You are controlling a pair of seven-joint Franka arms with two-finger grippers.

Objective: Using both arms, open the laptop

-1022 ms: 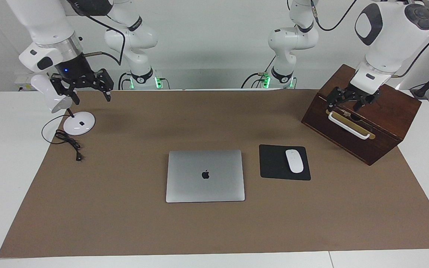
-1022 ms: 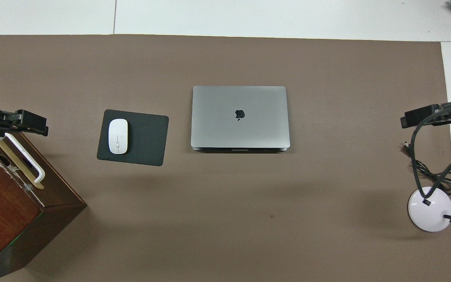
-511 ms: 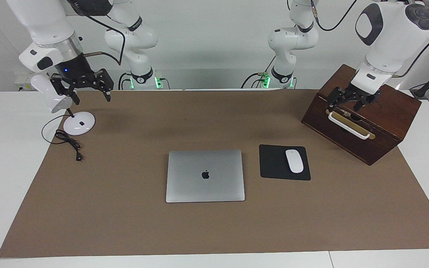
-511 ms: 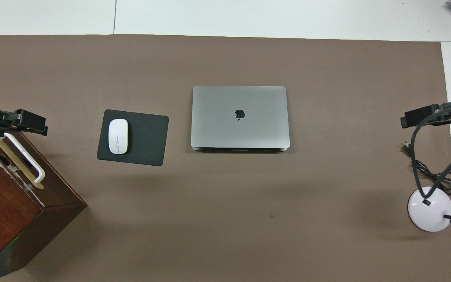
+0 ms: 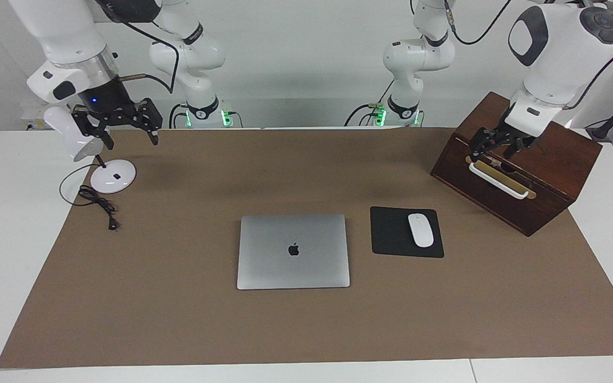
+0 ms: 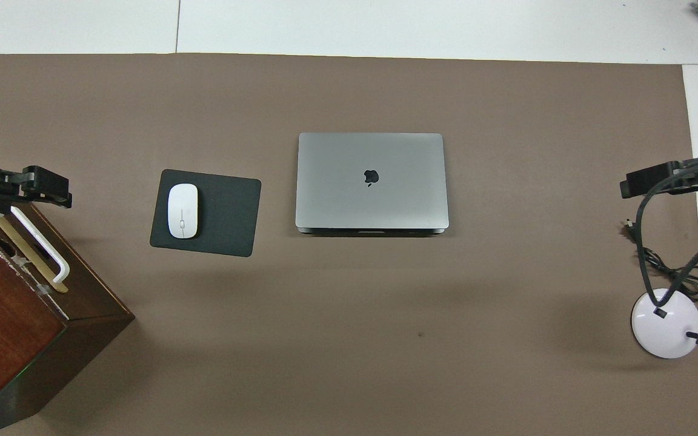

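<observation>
Robotics lab, 2 white arms (image 5: 189,58) bolted at a paper-covered table (image 5: 179,319), bare walls

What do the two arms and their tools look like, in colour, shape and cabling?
Both arms are white, rounded and jointed, with dark grey caps on the joints and black cables. The right tool is a black linkage under a silver ring, with a small blue light. The left tool is black too. Green lights glow at both bases.
</observation>
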